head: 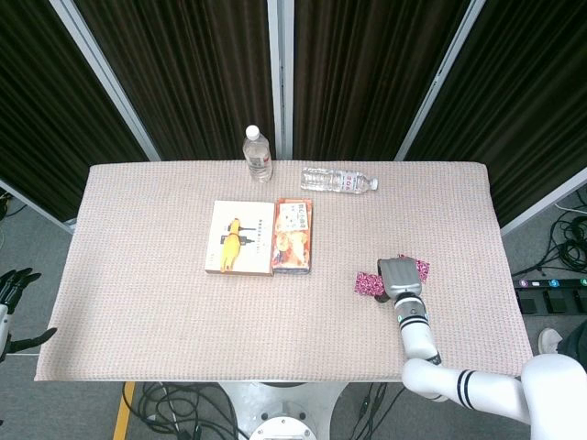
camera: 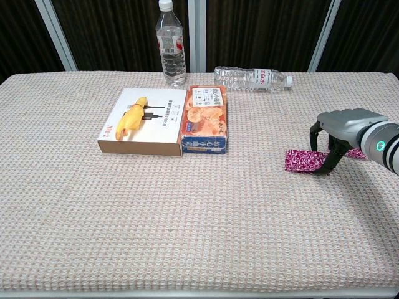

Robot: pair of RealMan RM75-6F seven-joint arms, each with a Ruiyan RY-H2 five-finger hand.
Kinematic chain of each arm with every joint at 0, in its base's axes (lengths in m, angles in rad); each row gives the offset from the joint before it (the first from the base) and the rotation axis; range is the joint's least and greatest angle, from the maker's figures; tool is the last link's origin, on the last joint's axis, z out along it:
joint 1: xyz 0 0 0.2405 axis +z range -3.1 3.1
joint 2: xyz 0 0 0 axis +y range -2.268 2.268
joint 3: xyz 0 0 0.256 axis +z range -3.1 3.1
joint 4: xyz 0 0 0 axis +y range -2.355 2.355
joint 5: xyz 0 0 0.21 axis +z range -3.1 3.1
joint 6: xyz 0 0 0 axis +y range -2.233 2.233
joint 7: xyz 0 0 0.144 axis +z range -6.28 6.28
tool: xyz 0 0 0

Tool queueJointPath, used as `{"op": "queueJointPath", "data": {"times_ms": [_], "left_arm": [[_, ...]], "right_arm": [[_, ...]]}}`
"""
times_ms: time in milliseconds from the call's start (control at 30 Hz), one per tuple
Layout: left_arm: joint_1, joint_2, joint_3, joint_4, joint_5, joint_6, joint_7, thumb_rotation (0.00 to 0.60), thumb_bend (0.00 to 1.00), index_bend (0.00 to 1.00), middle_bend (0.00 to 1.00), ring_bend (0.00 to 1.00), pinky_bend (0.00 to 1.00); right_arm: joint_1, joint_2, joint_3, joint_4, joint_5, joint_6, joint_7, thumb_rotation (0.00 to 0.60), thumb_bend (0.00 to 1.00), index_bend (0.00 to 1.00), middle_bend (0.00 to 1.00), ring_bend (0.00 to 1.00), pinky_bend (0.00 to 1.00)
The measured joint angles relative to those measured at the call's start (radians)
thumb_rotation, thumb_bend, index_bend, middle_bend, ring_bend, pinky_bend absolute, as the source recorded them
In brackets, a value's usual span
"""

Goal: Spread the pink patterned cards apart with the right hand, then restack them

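The pink patterned cards (camera: 302, 161) lie on the table's right side, one sticking out left of my right hand (camera: 333, 132) and another card (camera: 358, 153) showing behind it. In the head view the cards (head: 370, 283) peek out on both sides of that right hand (head: 398, 277). Its fingers arch down with the tips touching the near card, the palm raised over the cards. Whether anything is gripped cannot be told. My left hand (head: 11, 291) hangs off the table's left edge with its fingers apart, holding nothing.
A white box with a yellow toy on it and an orange box (camera: 206, 118) lie side by side mid-table. An upright water bottle (camera: 171, 45) and a lying bottle (camera: 250, 78) sit near the far edge. The woven cloth (camera: 187, 218) covers the table.
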Motion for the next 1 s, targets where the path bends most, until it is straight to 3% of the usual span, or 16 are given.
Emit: {"op": "queueJointPath", "data": {"times_ms": [867,1000], "left_arm": [[0.002,0.004,0.0,0.002,-0.001,-0.001,-0.006,0.6,0.04,0.21,0.22,0.09,0.27],[0.002,0.004,0.001,0.0,0.0,-0.001,-0.004,0.6,0.04,0.21,0.22,0.09,0.27]], "right_arm": [[0.009,-0.02,0.019,0.012,0.011,-0.013,-0.021,0.514,0.05,0.44,1.0,1.0,1.0],[0.011,-0.016,0.016,0.009,0.022,-0.019,-0.031,0.472,0.02,0.42,1.0,1.0,1.0]]}}
